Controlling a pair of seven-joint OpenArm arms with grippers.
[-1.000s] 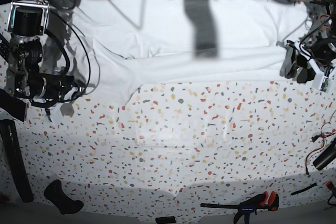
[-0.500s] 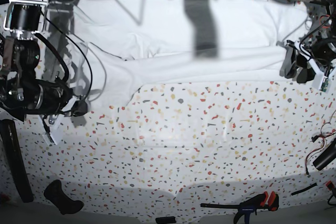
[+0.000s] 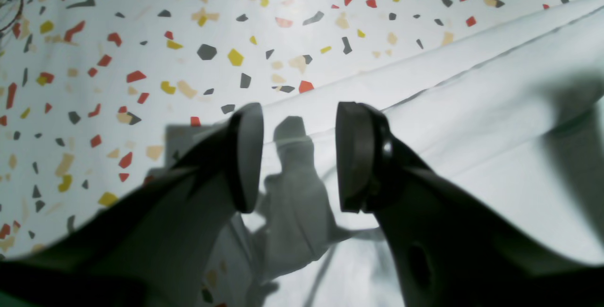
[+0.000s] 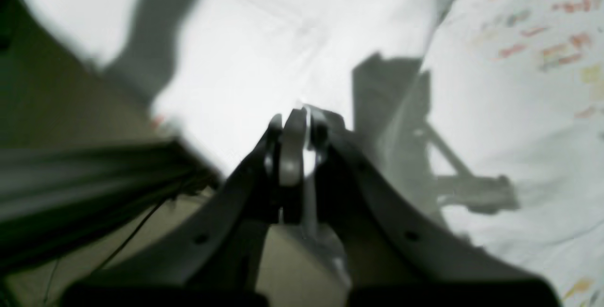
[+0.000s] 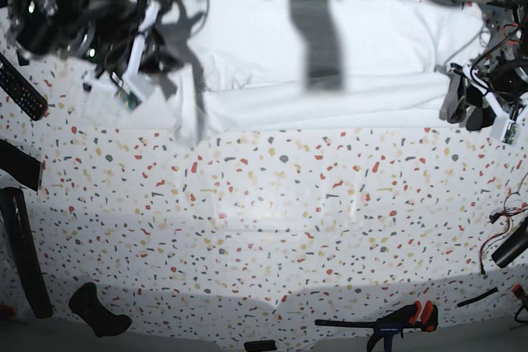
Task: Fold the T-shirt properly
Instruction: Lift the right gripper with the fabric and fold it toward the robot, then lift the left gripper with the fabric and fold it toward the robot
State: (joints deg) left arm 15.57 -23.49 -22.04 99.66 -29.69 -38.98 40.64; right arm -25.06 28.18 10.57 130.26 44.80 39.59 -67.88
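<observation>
The white T-shirt (image 5: 330,96) lies spread across the far side of the speckled table (image 5: 289,220). My right gripper (image 5: 172,62) is at the far left, raised over the shirt's left part. In the blurred right wrist view the gripper (image 4: 302,113) is shut with a strip of the white T-shirt (image 4: 245,62) pinched between its fingers. The cloth hangs from it in a fold (image 5: 191,109). My left gripper (image 5: 452,109) is at the shirt's right end. In the left wrist view it (image 3: 302,109) is open and empty, just above the T-shirt's near hem (image 3: 424,76).
A black and red clamp (image 5: 404,317) lies at the front edge. Black tools (image 5: 99,311) and a black bar (image 5: 25,261) lie at the front left, and a remote (image 5: 21,88) at the left. Cables (image 5: 505,232) hang at the right edge.
My right gripper has moved from the shirt's near left corner up towards the far left, carrying that corner of cloth over the shirt. The left arm has not moved.
</observation>
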